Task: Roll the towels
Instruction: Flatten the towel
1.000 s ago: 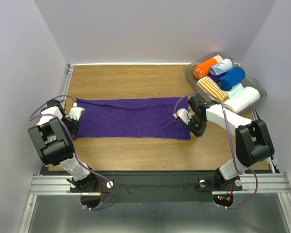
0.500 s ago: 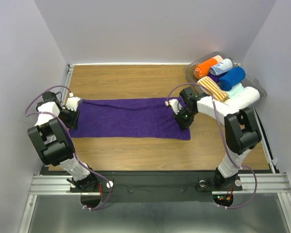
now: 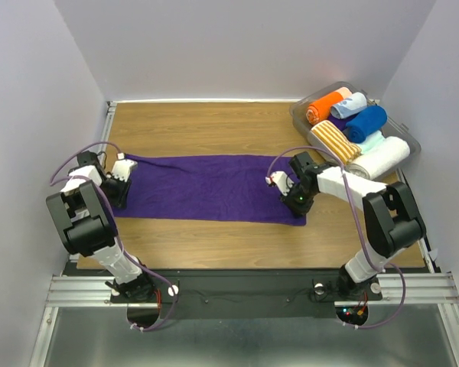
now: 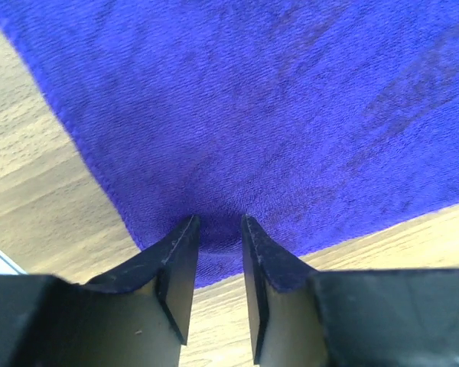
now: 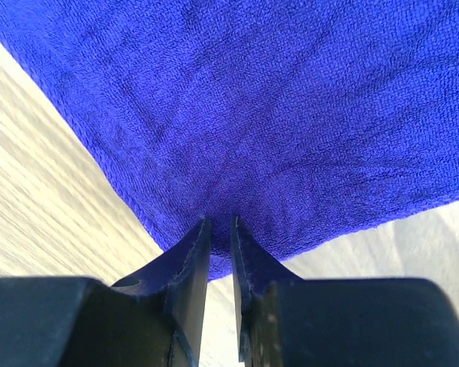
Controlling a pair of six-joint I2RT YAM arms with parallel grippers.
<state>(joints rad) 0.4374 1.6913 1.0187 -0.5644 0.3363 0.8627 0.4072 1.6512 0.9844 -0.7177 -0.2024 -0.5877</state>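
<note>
The dark purple towel lies flat as a long strip across the wooden table. My left gripper is at its left end; the left wrist view shows the tips of that gripper parted over the purple cloth near the corner. My right gripper is at the towel's right end, and in the right wrist view it is nearly closed on a fold of the cloth. The royal blue towel sits rolled in the bin.
A clear plastic bin at the back right holds orange, pale blue, striped and white rolls. Bare wood shows behind the towel, and the side walls stand close to both arms.
My right gripper has come back toward the near edge and slightly right, and the towel's near right corner has shifted with it. My left gripper has edged a little rightward at the left end.
</note>
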